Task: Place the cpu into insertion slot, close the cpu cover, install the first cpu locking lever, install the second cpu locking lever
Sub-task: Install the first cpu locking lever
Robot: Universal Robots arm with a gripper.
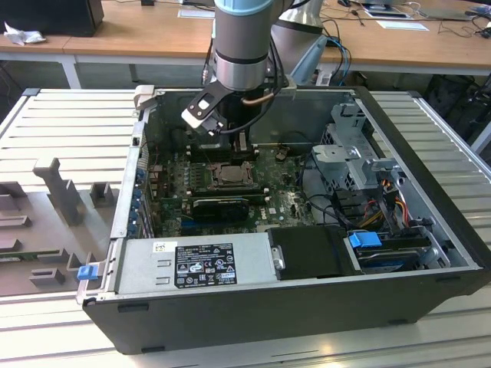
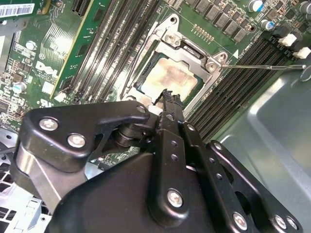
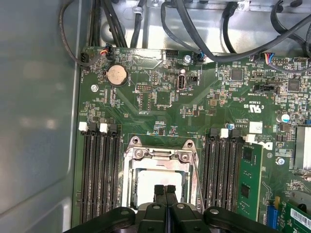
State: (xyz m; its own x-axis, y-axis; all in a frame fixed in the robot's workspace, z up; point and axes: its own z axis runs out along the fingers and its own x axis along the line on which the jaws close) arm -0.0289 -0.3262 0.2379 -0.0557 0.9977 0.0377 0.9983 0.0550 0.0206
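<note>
The insertion slot (image 1: 229,175) sits in the middle of the green board inside the open computer case. In both wrist views the cpu (image 2: 171,77) (image 3: 151,180) lies flat in it, pale and stained on top. The silver cpu cover (image 2: 187,47) (image 3: 160,156) lies down around the chip, which shows through its square opening. A thin wire locking lever (image 2: 265,67) (image 3: 196,180) runs along one side of the socket. My gripper (image 1: 236,144) (image 2: 170,96) (image 3: 165,188) hangs just above the chip's edge, fingers pressed together with nothing between them.
Long black memory slots (image 3: 99,170) (image 3: 221,170) flank the socket on both sides, and a green card (image 3: 250,174) stands beside them. The case's grey wall (image 3: 34,121) is close on one side. Cable bundles (image 3: 204,43) and a drive cage (image 1: 357,165) lie further off.
</note>
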